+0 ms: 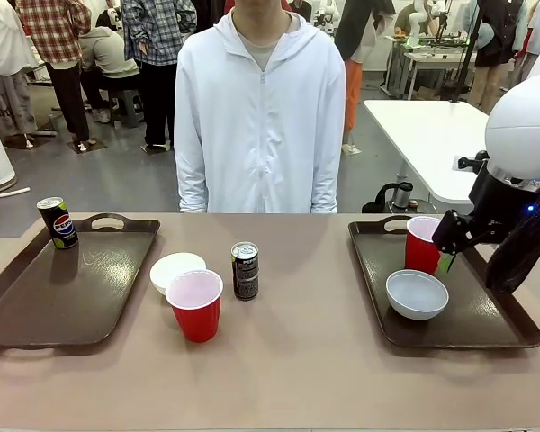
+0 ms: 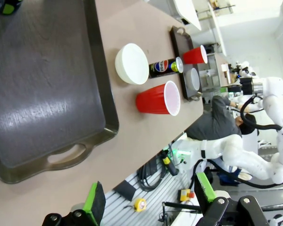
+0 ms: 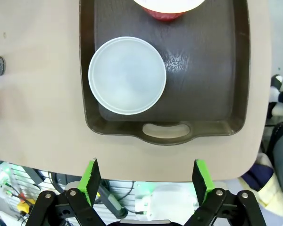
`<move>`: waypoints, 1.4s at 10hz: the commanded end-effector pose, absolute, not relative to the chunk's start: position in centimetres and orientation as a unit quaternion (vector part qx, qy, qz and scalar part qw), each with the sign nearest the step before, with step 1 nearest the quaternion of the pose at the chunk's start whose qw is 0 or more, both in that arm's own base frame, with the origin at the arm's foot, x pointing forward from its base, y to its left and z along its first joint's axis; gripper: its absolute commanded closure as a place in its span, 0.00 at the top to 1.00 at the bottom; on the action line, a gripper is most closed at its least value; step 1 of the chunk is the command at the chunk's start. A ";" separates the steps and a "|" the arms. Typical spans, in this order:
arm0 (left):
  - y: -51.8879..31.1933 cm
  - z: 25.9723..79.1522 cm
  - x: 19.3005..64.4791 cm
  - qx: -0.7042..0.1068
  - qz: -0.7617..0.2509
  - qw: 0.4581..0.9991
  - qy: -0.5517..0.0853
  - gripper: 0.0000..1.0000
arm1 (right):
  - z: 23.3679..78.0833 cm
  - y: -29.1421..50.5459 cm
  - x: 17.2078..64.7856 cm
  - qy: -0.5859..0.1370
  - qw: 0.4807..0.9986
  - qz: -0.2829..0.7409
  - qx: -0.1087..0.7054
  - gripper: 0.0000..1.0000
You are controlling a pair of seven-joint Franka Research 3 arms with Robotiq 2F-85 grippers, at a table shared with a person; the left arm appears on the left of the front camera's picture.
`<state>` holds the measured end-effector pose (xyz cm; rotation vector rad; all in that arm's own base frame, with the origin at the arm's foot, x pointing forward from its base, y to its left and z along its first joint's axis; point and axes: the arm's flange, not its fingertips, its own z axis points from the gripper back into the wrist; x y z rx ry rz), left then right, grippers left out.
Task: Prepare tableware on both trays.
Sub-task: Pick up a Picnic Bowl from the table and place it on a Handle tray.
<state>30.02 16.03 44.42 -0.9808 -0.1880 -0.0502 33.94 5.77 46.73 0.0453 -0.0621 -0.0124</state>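
Observation:
The right tray point(image 1: 486, 315) holds a red cup point(image 1: 421, 245) and a whitish bowl point(image 1: 417, 293). My right gripper point(image 1: 445, 260) hovers just right of that cup, apart from it. In the right wrist view the right gripper point(image 3: 146, 175) is open and empty, above the tray's near handle point(image 3: 166, 130), with the bowl point(image 3: 127, 75) and cup point(image 3: 167, 7) beyond. The left tray point(image 1: 72, 288) carries one soda can point(image 1: 58, 222) at its far corner. Between the trays stand a bowl point(image 1: 176, 270), a red cup point(image 1: 195, 304) and a can point(image 1: 245, 270). My left gripper point(image 2: 148, 195) is open and empty, off the left tray's point(image 2: 47, 94) end.
A person in a white jacket point(image 1: 259, 117) stands at the far side of the table, hands out of sight. The tan tabletop point(image 1: 288, 360) lies bare in front of the middle items. A white table point(image 1: 432, 135) stands behind at the right.

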 end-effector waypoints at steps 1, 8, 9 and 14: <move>16.1 44.6 30.0 -0.477 -0.026 0.874 -0.095 1.00 | 46.3 5.6 34.2 -0.036 0.999 -0.006 0.026 1.00; 14.6 49.0 30.9 -0.367 -0.010 0.927 -0.076 1.00 | 49.4 0.0 33.3 0.017 0.984 0.013 0.179 1.00; 13.5 51.4 31.8 -0.332 -0.045 0.941 -0.051 1.00 | 49.6 -2.9 33.8 0.035 0.971 0.010 0.235 1.00; 4.0 57.3 37.2 -0.134 -0.090 0.987 0.030 1.00 | 47.8 -16.5 35.6 0.032 0.920 -0.029 0.391 1.00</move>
